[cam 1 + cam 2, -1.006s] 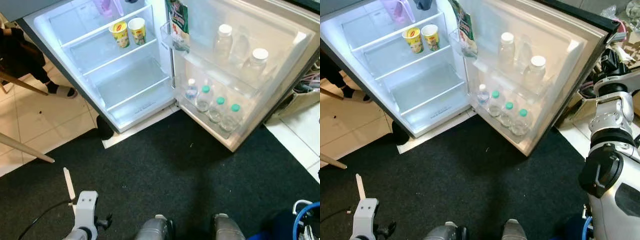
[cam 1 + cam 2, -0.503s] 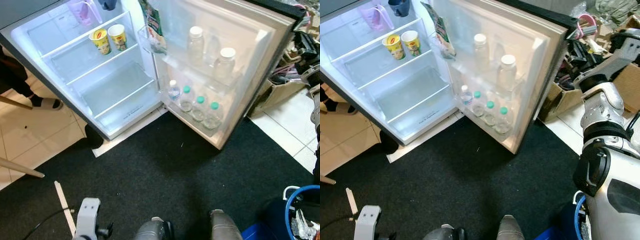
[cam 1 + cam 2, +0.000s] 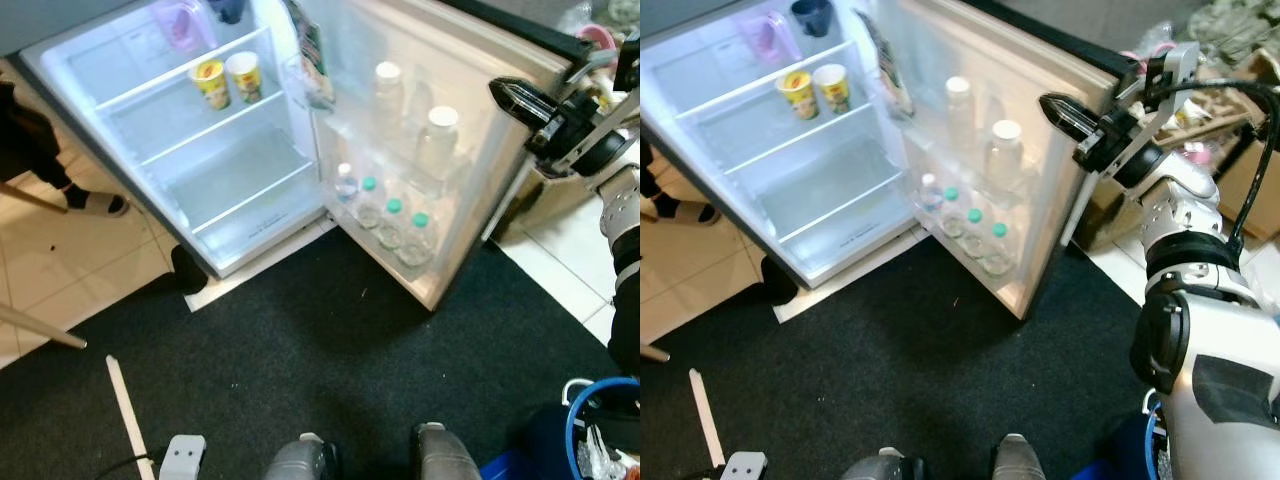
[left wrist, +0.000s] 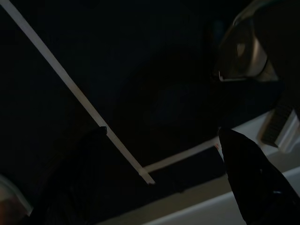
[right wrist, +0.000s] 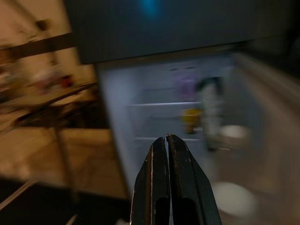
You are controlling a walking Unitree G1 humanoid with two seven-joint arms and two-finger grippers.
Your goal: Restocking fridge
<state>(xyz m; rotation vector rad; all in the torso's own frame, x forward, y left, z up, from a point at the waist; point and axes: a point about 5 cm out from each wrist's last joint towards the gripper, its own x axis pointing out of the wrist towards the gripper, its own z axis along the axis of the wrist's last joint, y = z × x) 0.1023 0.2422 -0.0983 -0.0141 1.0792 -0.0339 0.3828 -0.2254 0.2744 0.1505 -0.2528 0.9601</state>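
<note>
The fridge (image 3: pixel 250 190) stands open, its door (image 3: pixel 470 60) swung out to the right. Two yellow cups (image 3: pixel 228 80) sit on an upper shelf, below a pink jug (image 3: pixel 180 25). Small green-capped bottles (image 3: pixel 390 215) line the door's lowest rack, two white-capped bottles (image 3: pixel 437 135) stand in the rack above, and a green packet (image 3: pixel 312 60) stands in the same rack as them. My right gripper (image 3: pixel 1055 107) is raised at the door's outer edge, fingers (image 5: pixel 159 187) shut together with nothing in them. My left gripper (image 4: pixel 161 133) hangs low over the dark rug, open.
A black rug (image 3: pixel 330 340) lies before the fridge, with a white strip (image 3: pixel 125 405) on it. A blue bucket (image 3: pixel 600 420) stands at the near right. Boxes and clutter (image 3: pixel 1230 100) sit behind the door. A person's sandalled foot (image 3: pixel 95 205) is left of the fridge.
My right arm has risen, bringing its shut gripper up to the door's outer edge. The head view has swung right and back. My left wrist has sunk lower.
</note>
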